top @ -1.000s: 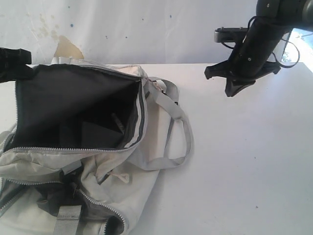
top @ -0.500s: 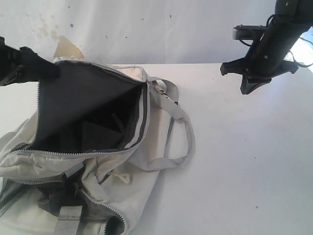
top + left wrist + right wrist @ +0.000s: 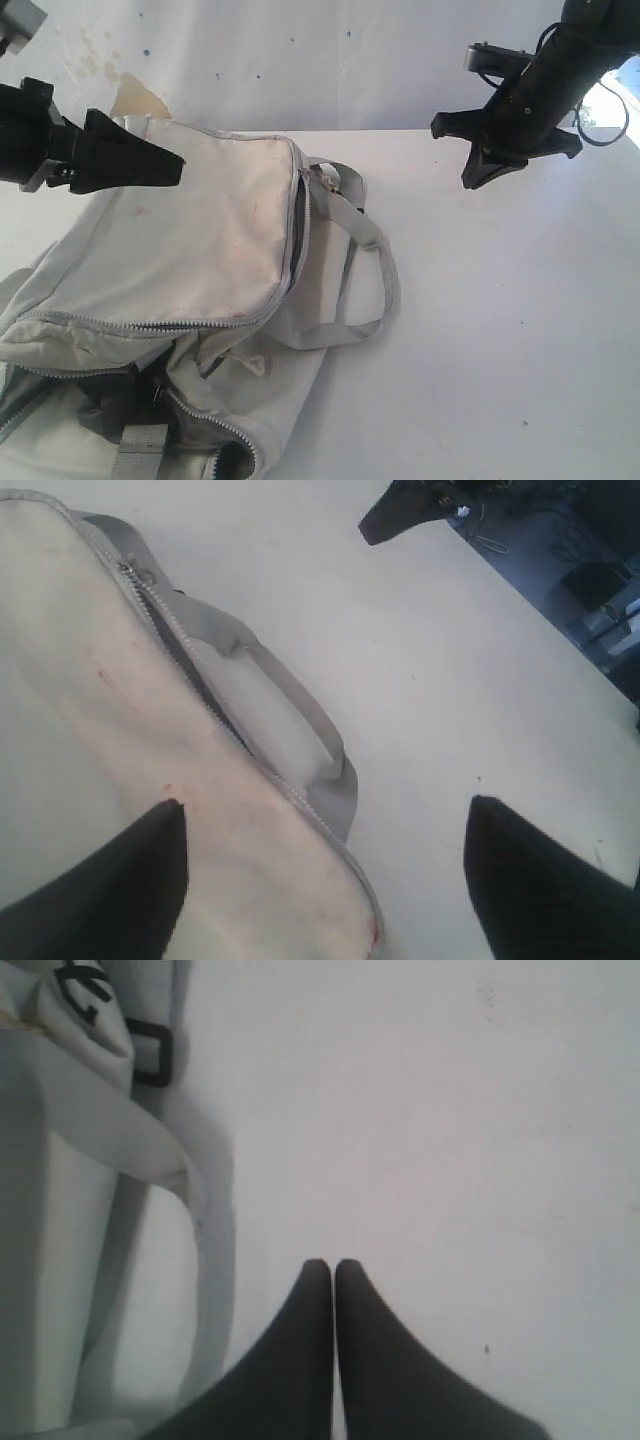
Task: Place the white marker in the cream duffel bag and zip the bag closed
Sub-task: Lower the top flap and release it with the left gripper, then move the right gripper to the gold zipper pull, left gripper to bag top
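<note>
At the far left of the exterior view the left gripper [image 3: 170, 160] hangs over the rear left corner of the cream duffel bag [image 3: 200, 230]. Its jaws are spread wide and hold nothing. In the left wrist view one fingertip [image 3: 165, 825] sits above the cream fabric and the other above the bare table beyond the bag's edge. The bag lies on the left half of the white table [image 3: 500, 330], with its faintly stained top flap [image 3: 190, 250] down over the main compartment. The white marker shows in no view; it could lie under that flap, but that cannot be told from here. Along the flap's right edge the grey zipper [image 3: 297, 225] stands unzipped, with a dark slit of lining visible between its teeth. At the bag's near end a smaller pocket [image 3: 200, 430] gapes, showing grey lining. Just right of the zipper a light grey webbing strap [image 3: 375, 250] loops out flat on the table. Further right the table is bare. At the upper right the right gripper [image 3: 472, 180] hovers above the table, well apart from the bag, with its two black fingers [image 3: 310, 1340] pressed together and holding nothing.
</note>
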### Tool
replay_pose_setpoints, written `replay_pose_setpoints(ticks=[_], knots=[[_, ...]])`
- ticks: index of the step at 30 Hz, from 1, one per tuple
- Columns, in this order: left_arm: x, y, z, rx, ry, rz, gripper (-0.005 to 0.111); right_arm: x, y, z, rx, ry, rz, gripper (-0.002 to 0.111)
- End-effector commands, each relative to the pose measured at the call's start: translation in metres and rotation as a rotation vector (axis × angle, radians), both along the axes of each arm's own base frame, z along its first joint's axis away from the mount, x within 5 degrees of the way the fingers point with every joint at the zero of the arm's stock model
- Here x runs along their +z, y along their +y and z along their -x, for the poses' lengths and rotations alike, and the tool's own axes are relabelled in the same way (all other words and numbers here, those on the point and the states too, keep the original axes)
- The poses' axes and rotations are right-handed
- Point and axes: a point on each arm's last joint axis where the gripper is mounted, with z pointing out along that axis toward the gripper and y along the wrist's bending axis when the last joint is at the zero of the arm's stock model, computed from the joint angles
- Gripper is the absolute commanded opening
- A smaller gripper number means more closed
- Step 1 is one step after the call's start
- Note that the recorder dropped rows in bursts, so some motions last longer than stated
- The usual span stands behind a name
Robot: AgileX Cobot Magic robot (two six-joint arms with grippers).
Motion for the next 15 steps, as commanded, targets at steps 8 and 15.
replay_pose_setpoints(ticks=[8, 15], knots=[[0.011, 0.003, -0.031, 0.202, 0.274, -0.013, 0.087, -0.008, 0.035, -0.009, 0.090, -0.022, -0.430, 0.022], [0.016, 0.000, -0.057, 0.197, 0.322, -0.016, 0.087, -0.017, 0.048, -0.024, 0.266, -0.251, -0.564, 0.040]])
